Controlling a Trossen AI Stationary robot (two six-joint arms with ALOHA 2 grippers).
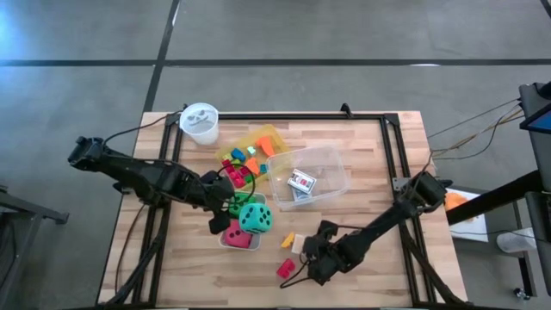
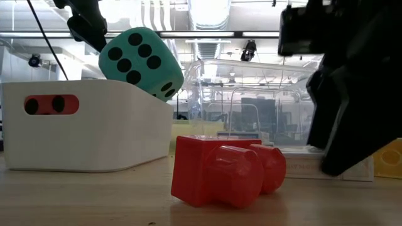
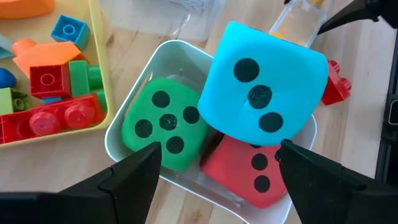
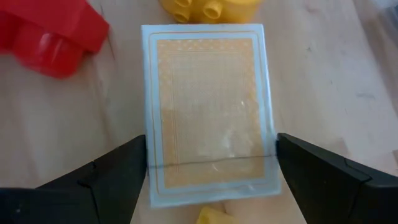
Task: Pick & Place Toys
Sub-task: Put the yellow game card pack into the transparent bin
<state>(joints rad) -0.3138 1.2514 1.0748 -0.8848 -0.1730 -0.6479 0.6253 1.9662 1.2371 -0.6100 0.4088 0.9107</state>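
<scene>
Right claw straddles the flat orange-patterned card pack on the wooden surface.
Fingers spread wide; I'd lower squarely before pinching its long edges.

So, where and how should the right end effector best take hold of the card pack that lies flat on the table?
Probably across its two long edges, coming straight down from above. The card pack lies flat on the wood, thin and rectangular, so only its narrow sides offer purchase. The right end effector is open, a finger on either side of the pack. The red block and yellow block are beyond its far end, clear of the fingers.
</scene>
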